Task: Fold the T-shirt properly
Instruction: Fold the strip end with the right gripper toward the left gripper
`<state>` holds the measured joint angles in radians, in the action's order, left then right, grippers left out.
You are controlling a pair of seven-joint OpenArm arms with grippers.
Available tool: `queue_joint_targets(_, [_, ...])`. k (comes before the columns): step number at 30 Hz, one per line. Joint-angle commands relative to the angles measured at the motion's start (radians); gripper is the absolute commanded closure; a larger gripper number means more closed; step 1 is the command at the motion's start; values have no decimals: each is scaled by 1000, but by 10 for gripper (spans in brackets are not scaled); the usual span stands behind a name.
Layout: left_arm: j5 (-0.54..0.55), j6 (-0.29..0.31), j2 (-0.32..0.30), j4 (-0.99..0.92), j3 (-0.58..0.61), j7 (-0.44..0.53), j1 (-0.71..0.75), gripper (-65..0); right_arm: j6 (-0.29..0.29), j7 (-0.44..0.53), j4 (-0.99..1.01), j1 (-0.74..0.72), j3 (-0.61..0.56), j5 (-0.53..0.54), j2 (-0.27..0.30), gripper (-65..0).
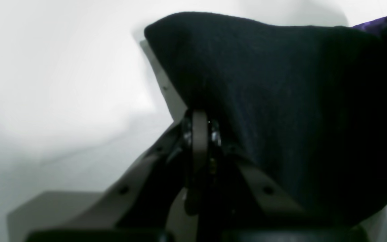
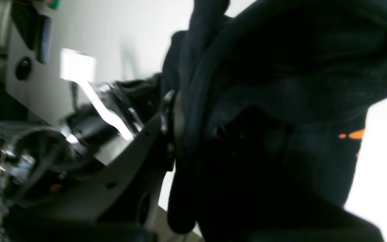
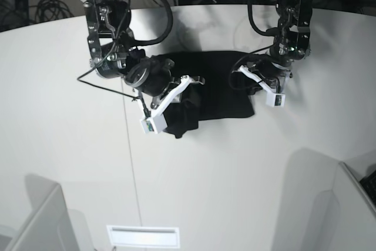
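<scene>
One garment occupies the middle of the scene: the T-shirt [image 3: 214,89], black and bunched, lies on the white table [image 3: 235,174] between the two arms, already gathered into a compact dark mass rather than spread flat. A lobe of it droops toward the near edge just beside the right arm's wrist camera. The cloth looks soft and limp; it drapes in heavy folds over whatever lifts it, so it will likely sag and slide unless taken by a doubled edge or seam rather than a single layer.

The right gripper [image 2: 180,124] is clamped on a thick fold of the fabric, which piles over the jaws and hides most of them; a sliver of orange print [image 2: 353,135] peeks out at the far side. The left gripper [image 1: 200,111] likewise pinches the shirt, its fingers drawn together with black cloth rising between and above them and a hint of purple [image 1: 375,23] at the upper corner. In the base view both arms reach inward from the far side of the table, one on each flank of the shirt, well apart from each other.
</scene>
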<state>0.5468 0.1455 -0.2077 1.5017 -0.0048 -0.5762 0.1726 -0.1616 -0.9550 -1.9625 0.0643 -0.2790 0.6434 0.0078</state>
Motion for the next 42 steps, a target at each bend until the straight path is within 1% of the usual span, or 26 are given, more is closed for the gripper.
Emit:
queue_joint_targets(1, [-23, -10, -5, 1, 4, -55, 9, 0, 3, 29, -11, -14, 1, 11, -7, 0])
queue_joint_targets(3, [-23, -10, -5, 7, 4, -55, 12, 0, 3, 46, 4, -16, -7, 11, -7, 0])
queue_joint_targets(8, [-20, -10, -3, 7, 4, -55, 12, 0, 3, 121, 36, -19, -104, 10, -7, 0])
queue_joint_targets(10, [-18, -10, -2, 7, 4, -55, 12, 0, 3, 138, 67, -31, -124, 10, -7, 0])
queue_joint_targets(16, [-17, -10, -2, 7, 4, -55, 14, 0, 3, 212, 188, -51, -127, 10, -25, 0])
queue_joint_targets(19, [-17, -10, -5, 7, 4, -55, 14, 0, 3, 216, 205, -51, -131, 10, -32, 0])
queue_joint_targets(22, [-17, -10, -5, 7, 4, -55, 15, 0, 3, 221, 205, -54, -202, 10, -32, 0])
queue_joint_targets(25, [-17, -10, -5, 17, 4, -55, 25, 0, 3, 222, 219, -74, -231, 10, -35, 0])
queue_joint_targets(27, [-17, -10, -5, 40, 4, -55, 31, 0, 3, 224, 246, -82, -230, 10, -36, 0])
queue_joint_targets(32, [-18, -10, -6, 95, -10, -57, 68, 0, 3, 270, 282, -91, -231, 10, -39, 0])
queue_joint_targets(34, [-21, -10, -8, 95, -11, -57, 77, 0, 3, 270, 288, -91, -231, 10, -39, 0])
queue_joint_targets(37, [-15, -10, -29, 93, -11, -57, 81, 0, 3, 265, 288, -91, -231, 10, -41, 0])
queue_joint_targets(39, [-15, -10, -29, 96, -14, -57, 83, 0, 3, 264, 288, -88, -231, 10, -41, 0])
queue_joint_targets(42, [-15, -10, -26, 115, -80, -57, 117, 0, 3, 262, 282, -73, -231, 10, -41, 0])
